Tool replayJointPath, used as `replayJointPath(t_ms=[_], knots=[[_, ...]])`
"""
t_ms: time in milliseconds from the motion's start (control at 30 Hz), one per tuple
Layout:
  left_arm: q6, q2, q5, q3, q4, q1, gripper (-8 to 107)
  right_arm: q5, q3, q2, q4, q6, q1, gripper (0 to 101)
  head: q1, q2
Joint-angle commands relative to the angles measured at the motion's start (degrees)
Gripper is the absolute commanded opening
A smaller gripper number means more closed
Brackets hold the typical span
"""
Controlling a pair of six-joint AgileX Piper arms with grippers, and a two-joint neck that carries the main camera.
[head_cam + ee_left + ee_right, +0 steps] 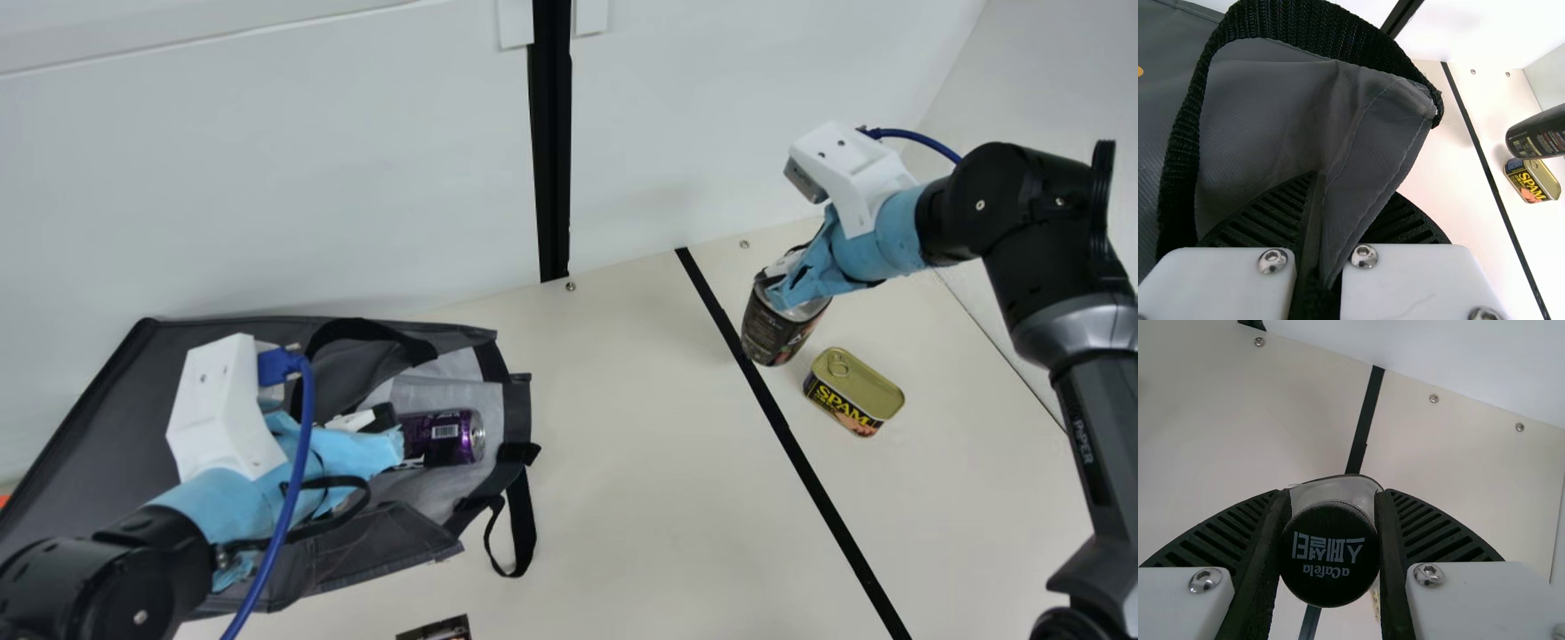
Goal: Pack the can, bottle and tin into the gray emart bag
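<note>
In the main view my left gripper [391, 437] is at the gray bag [80, 418], which lies on its side with its mouth to the right. The purple can [455, 436] rests inside that mouth. The left wrist view has my left gripper [1323, 207] shut on a fold of the bag's fabric [1371, 160]. My right gripper [787, 286] holds the dark bottle [775, 331] by its top, beside the tin [855, 391] on the table. In the right wrist view, my right gripper [1331, 503] is closed around the bottle's black cap [1328, 553].
A black strap [524, 529] of the bag trails onto the table [622, 444]. Part of a dark printed item [437, 629] shows at the near edge. A black line [800, 462] crosses the table between bag and tin, and a pale wall [356, 178] stands behind.
</note>
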Motion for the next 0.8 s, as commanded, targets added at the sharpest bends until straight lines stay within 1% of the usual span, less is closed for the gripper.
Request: replayJointPath(t_ms=[0,767], knots=[[0.0,0.0,0.0,0.0,0.0,0.0,10,0.0,0.5,-0.5,-0.2,0.2,0.7,0,-1.3,0.0],[0.0,0.0,0.0,0.0,0.0,0.0,10,0.8,5.8,-6.7,-2.2,4.0,11.6,0,-1.3,0.0]])
